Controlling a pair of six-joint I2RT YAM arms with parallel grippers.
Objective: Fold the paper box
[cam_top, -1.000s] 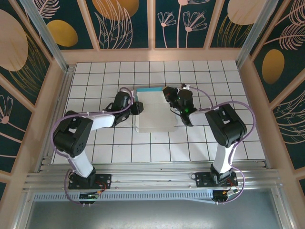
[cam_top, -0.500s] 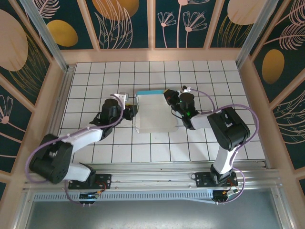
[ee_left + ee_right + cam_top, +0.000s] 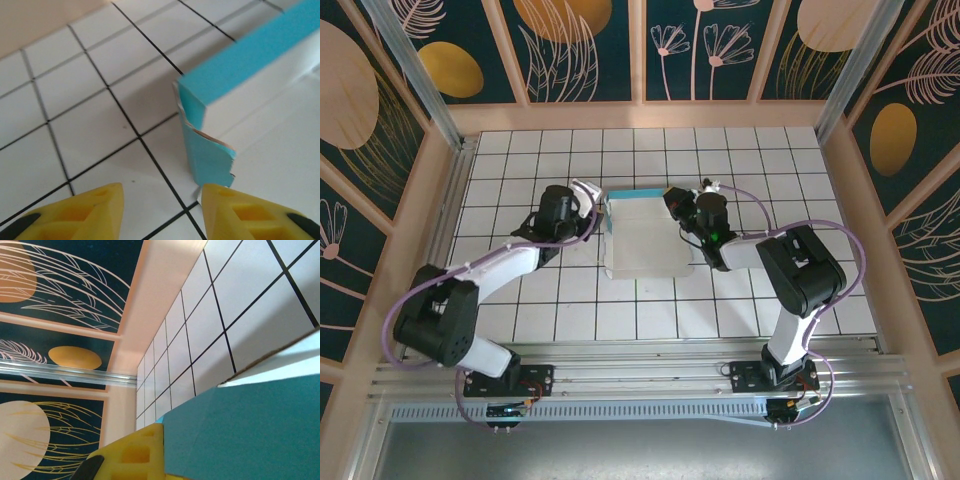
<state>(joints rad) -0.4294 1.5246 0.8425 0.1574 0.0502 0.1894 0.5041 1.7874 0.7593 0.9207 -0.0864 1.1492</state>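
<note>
Inspecting the fold in progress, I find the paper box lying white face up in the middle of the tiled table, with a blue wall raised along its far edge and a narrower blue strip along its left edge. My left gripper sits at the box's far-left corner with its jaws partly apart and nothing between them. A short upright blue tab with a ragged edge stands just beyond the left gripper's right fingertip. My right gripper is at the far-right edge of the box with its jaws closed. In the right wrist view the one yellow finger I can see lies flat against a blue panel, so I judge that the jaws pinch that flap. Risks, as I judge them: the left jaws could close beside the tab rather than on it, since it is off centre in the gap. A hard pinch could tear the ragged edge further. A pull from the right grip could drag the whole sheet across the tiles, and the raised walls could spring flat if released. Count: one paper box, two grippers, one ragged tab.
</note>
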